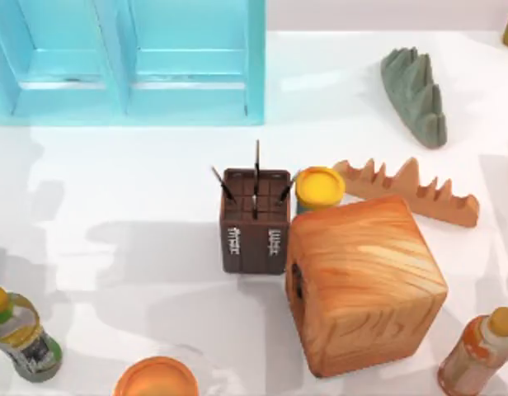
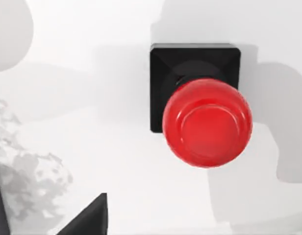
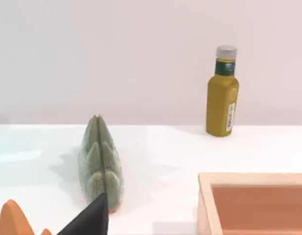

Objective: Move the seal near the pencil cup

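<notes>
The seal (image 2: 207, 122) stands upright on the white table, seen from above in the left wrist view: a glossy red round knob over a black square base (image 2: 163, 63). My left gripper (image 2: 50, 213) hangs above and to one side of it, open, with nothing between its dark fingertips (image 2: 89, 218). The pencil cup (image 1: 254, 221), a dark brown square holder with thin pencils and white markings, stands at the table's middle. My right gripper (image 3: 53, 223) is low over the table near a green ridged object (image 3: 99, 164).
A large orange wooden cube (image 1: 365, 285) and a yellow-lidded jar (image 1: 320, 188) crowd the cup's right side. An orange toothed rack (image 1: 411, 194), a blue cabinet (image 1: 130, 58), bottles (image 1: 23, 334) (image 1: 477, 355) and an orange round lid (image 1: 155, 379) ring the table.
</notes>
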You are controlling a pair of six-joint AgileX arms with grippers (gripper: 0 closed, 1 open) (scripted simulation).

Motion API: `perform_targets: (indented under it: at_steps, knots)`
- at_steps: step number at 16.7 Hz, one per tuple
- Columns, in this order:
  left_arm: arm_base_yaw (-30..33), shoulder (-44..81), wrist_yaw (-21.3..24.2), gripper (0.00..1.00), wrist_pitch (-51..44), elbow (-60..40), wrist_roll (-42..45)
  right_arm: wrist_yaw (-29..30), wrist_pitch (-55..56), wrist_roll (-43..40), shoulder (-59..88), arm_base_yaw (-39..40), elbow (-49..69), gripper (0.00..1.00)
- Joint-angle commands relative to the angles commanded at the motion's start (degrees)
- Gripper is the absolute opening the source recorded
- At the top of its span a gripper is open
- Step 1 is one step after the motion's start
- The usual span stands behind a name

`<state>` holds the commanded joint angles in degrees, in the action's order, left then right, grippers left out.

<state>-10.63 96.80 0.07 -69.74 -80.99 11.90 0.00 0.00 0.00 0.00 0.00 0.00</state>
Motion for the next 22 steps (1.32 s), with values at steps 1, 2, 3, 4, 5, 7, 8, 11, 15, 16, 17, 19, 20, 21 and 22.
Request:
perform_targets:
  at_steps: [1, 2, 3, 4, 5, 7, 8, 11, 15, 16, 17, 19, 20, 21, 22]
  knots:
    - [-0.3, 2.3, 0.0, 1.0, -1.6, -2.2, 0.3, 0.0, 0.0, 0.0, 0.0, 0.0, 0.0, 1.0]
    - [-0.5, 4.0, 0.0, 1.0, -2.9, -3.9, 0.5, 0.0, 0.0, 0.0, 0.0, 0.0, 0.0, 1.0]
    - [-0.6, 5.2, 0.0, 1.0, -3.8, -5.1, 0.7, 0.0, 0.0, 0.0, 0.0, 0.0, 0.0, 1.0]
    - [-0.7, 5.9, 0.0, 1.0, -4.3, -5.8, 0.8, 0.0, 0.0, 0.0, 0.0, 0.0, 0.0, 1.0]
    - [-0.7, 6.0, 0.0, 1.0, -4.4, -5.9, 0.8, 0.0, 0.0, 0.0, 0.0, 0.0, 0.0, 1.0]
    - [-0.7, 6.0, 0.0, 1.0, -4.4, -5.9, 0.8, 0.0, 0.0, 0.0, 0.0, 0.0, 0.0, 1.0]
    - [-0.7, 6.0, 0.0, 1.0, -4.4, -5.9, 0.8, 0.0, 0.0, 0.0, 0.0, 0.0, 0.0, 1.0]
    - [-0.5, 6.1, 0.0, 1.0, -3.3, -4.9, 0.7, 0.0, 0.0, 0.0, 0.0, 0.0, 0.0, 1.0]
    - [-0.7, 8.0, 0.0, 1.0, 5.4, 1.7, 0.8, 0.0, 0.0, 0.0, 0.0, 0.0, 0.0, 1.0]
    - [-0.7, 8.7, 0.0, 1.0, 8.5, 3.9, 0.9, 0.0, 0.0, 0.0, 0.0, 0.0, 0.0, 1.0]
    - [-0.8, 9.4, 0.0, 1.0, 11.5, 6.0, 0.9, 0.0, 0.0, 0.0, 0.0, 0.0, 0.0, 1.0]
    - [-0.9, 10.4, 0.0, 1.0, 15.7, 9.4, 1.0, 0.0, 0.0, 0.0, 0.0, 0.0, 0.0, 1.0]
    - [-0.9, 10.8, 0.0, 1.0, 16.9, 10.5, 1.1, 0.0, 0.0, 0.0, 0.0, 0.0, 0.0, 1.0]
    - [-0.9, 10.9, 0.0, 1.0, 17.5, 11.1, 1.1, 0.0, 0.0, 0.0, 0.0, 0.0, 0.0, 1.0]
    - [-0.9, 10.9, 0.0, 1.0, 17.6, 11.1, 1.1, 0.0, 0.0, 0.0, 0.0, 0.0, 0.0, 1.0]
